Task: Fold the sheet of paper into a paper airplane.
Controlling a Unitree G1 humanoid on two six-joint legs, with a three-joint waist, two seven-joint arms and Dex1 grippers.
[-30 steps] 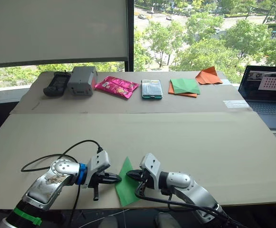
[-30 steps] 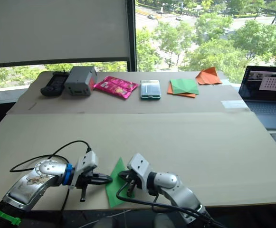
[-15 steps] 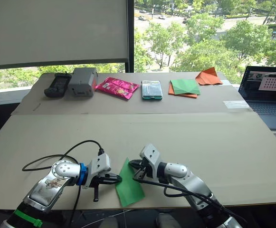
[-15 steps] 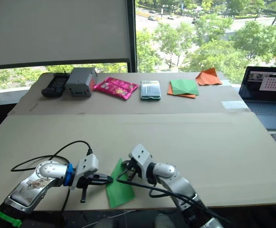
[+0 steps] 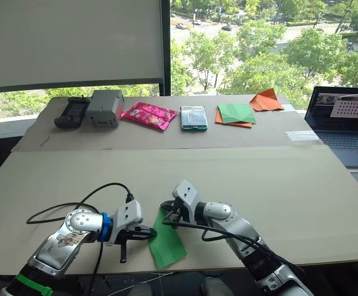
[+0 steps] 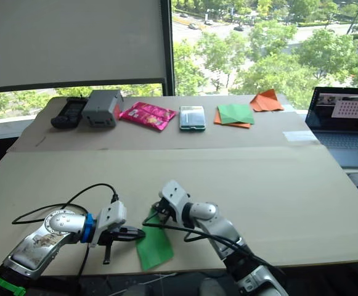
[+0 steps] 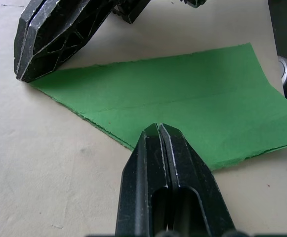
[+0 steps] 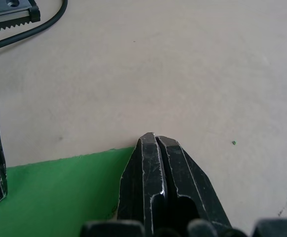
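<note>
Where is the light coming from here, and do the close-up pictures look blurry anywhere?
Eye views: daylight comes through the window behind the table, a blind shading part. Left wrist view: the sheet of paper is crisp, creases readable. Right wrist view: the right gripper up close looks slightly soft.

We see the paper (image 5: pixel 165 242) at the table's (image 5: pixel 302 191) near edge, our left gripper (image 5: pixel 152 233) touching its left edge, our right gripper (image 5: pixel 166 207) at its far tip, the laptop (image 5: pixel 345 126) far right.
</note>
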